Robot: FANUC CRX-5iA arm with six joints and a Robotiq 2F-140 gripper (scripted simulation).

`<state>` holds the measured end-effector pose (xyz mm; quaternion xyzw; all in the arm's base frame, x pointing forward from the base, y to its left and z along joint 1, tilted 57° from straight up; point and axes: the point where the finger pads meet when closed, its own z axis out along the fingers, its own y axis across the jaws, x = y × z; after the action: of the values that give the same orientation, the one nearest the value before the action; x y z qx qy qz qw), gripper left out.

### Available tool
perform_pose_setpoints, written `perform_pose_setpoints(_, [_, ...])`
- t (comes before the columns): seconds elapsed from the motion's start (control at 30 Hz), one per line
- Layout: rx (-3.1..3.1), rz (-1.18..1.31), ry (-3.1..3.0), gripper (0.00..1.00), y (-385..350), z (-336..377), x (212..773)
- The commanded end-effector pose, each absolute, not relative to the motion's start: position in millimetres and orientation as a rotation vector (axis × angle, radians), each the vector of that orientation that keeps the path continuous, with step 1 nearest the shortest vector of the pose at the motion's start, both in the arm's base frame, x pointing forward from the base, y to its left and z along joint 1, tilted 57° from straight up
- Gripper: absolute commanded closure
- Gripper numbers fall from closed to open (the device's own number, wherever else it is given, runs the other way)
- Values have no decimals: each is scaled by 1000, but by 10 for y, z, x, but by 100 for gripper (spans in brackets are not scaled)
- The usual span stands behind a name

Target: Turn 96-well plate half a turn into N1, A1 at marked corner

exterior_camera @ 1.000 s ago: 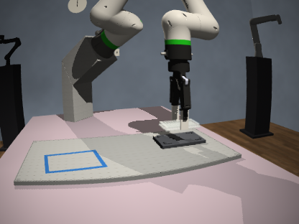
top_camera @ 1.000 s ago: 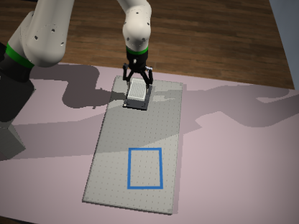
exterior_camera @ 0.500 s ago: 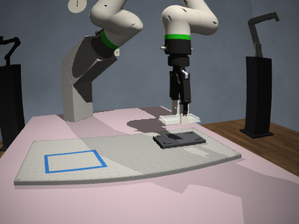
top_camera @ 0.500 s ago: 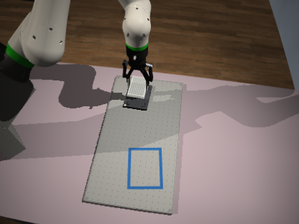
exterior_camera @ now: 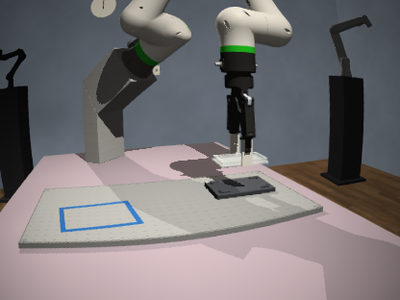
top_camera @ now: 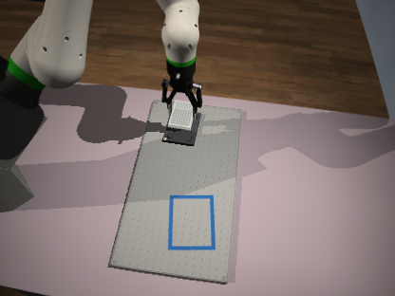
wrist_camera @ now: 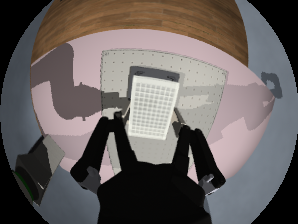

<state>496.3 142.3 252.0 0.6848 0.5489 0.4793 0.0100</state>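
Note:
My gripper [top_camera: 181, 103] is shut on the white 96-well plate [top_camera: 180, 115] across its short width and holds it level in the air above the dark plate nest N1 [top_camera: 180, 134]. In the exterior view the plate [exterior_camera: 239, 158] hangs clear above the empty nest [exterior_camera: 239, 187], with the fingers [exterior_camera: 240, 149] pointing straight down. In the wrist view the plate [wrist_camera: 153, 106] sits between the two fingers, with the nest [wrist_camera: 157, 75] showing behind its far end. I cannot make out the cut corner.
The grey perforated deck [top_camera: 182, 190] carries the nest at its far end and the blue taped outline B1 [top_camera: 191, 222] at its near end. The arm's base column [exterior_camera: 103, 122] stands beside the deck. Dark stands [exterior_camera: 345, 127] rise off the table.

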Motion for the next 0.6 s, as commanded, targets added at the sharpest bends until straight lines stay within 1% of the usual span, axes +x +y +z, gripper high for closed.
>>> perform_pose_setpoints(0.0, [2138,1496,1713,100,1422,2521,4964])
perform_pose_setpoints(0.13, [2283,1524,1607,100,1312,2456,5001])
perform_pose_setpoints(0.57, [2283,1524,1607,100,1009,2276,5104])
